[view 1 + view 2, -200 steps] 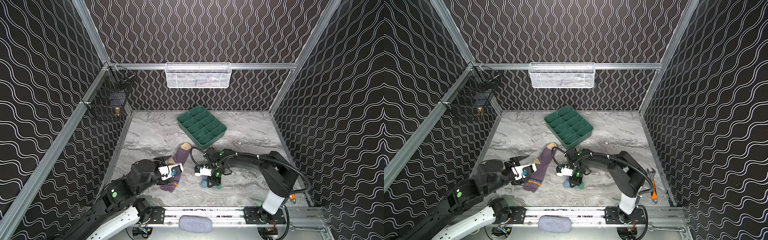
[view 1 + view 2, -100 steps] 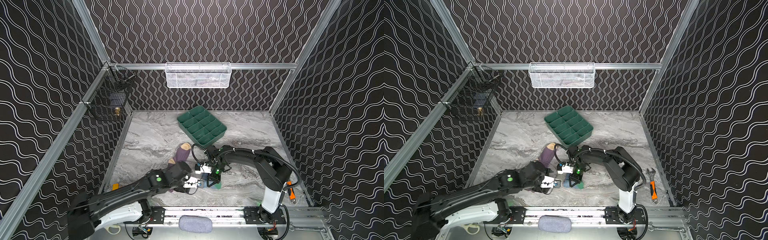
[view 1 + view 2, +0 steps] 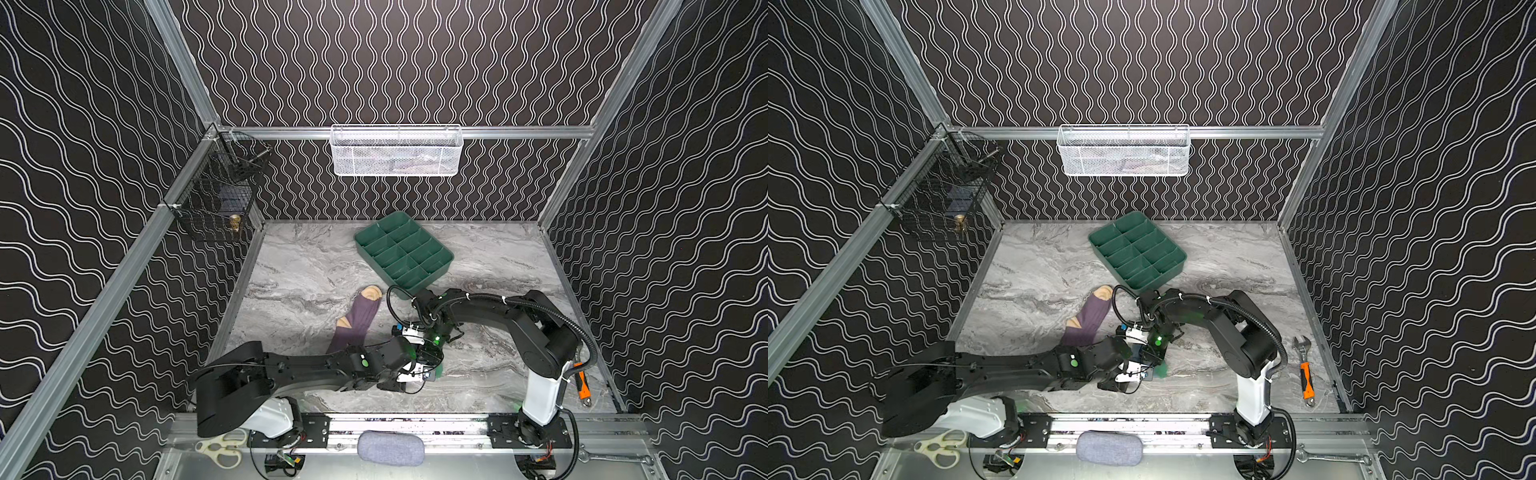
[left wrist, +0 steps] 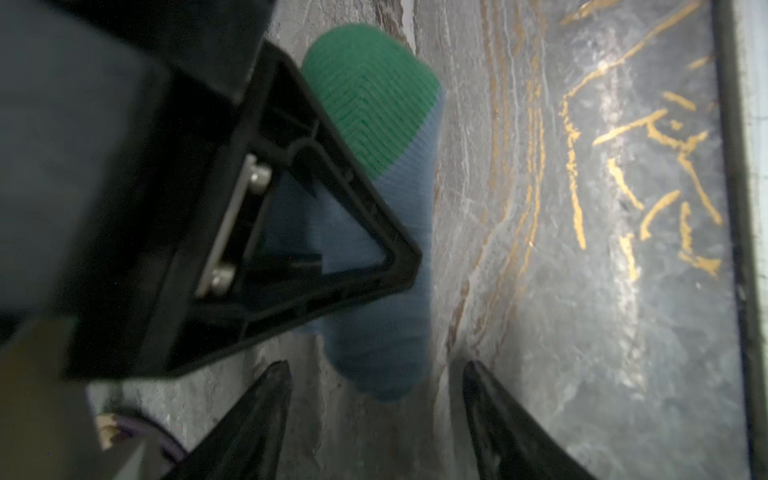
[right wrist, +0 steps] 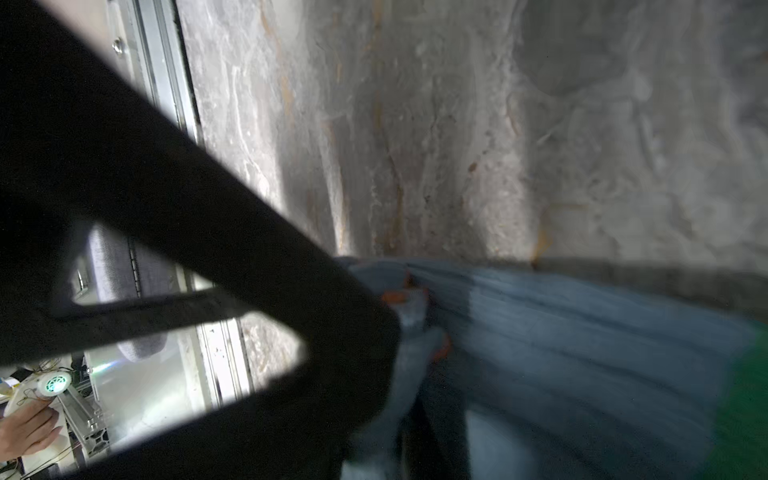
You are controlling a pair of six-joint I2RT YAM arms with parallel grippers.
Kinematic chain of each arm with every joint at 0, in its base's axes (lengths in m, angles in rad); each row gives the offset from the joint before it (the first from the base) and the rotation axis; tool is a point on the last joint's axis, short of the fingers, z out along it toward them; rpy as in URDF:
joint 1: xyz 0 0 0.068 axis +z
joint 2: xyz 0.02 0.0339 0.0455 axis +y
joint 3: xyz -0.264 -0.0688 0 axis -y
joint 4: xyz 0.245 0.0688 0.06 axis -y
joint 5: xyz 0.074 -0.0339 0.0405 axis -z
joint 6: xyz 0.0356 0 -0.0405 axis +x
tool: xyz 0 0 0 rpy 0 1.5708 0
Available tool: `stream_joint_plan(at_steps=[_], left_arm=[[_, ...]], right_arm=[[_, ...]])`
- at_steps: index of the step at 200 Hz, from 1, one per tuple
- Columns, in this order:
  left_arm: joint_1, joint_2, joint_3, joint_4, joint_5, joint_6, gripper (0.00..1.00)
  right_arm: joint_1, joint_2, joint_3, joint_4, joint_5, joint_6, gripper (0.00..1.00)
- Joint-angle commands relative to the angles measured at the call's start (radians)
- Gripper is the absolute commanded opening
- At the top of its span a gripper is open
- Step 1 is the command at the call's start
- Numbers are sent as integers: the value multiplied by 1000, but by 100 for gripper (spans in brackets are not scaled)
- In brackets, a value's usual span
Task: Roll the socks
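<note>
The left gripper (image 4: 374,374) stands open, its two black fingertips (image 4: 274,390) spread to either side of the rounded end of the blue sock (image 4: 382,332), with a gap showing on each side. The right gripper (image 5: 390,357) is closed, pinching bunched blue fabric with a bit of orange at the pinch. Both meet low in the middle of both top views, where only the sock's green toe (image 3: 1162,369) peeks out beneath them. Just up and left lies the purple sock (image 3: 357,320), flat on the marble table (image 3: 299,282), its tan toe pointing at the green tray (image 3: 403,253) and its other end hidden under the left arm (image 3: 299,370).
</note>
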Motion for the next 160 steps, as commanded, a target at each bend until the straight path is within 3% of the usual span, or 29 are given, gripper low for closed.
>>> stream_joint_plan(at_steps=[1,66,96,119,130,160], left_arm=[[-4,40,8,73,16,-31,68],[-7,129,32,51,5,-22,47],[-7,166,40,36,-10,-11,17],[-7,190,56,8,-8,-9,1],[-7,198,64,-7,5,-5,0],[-7,210,73,-41,23,-1,0]], right_arm=[[0,42,-35,208,330,-19,0],[-6,40,-38,214,296,-13,0],[-6,26,-56,223,284,-4,0],[-11,1,-73,233,281,3,0],[-16,-15,-76,238,275,13,0],[-28,-128,-126,275,247,38,32]])
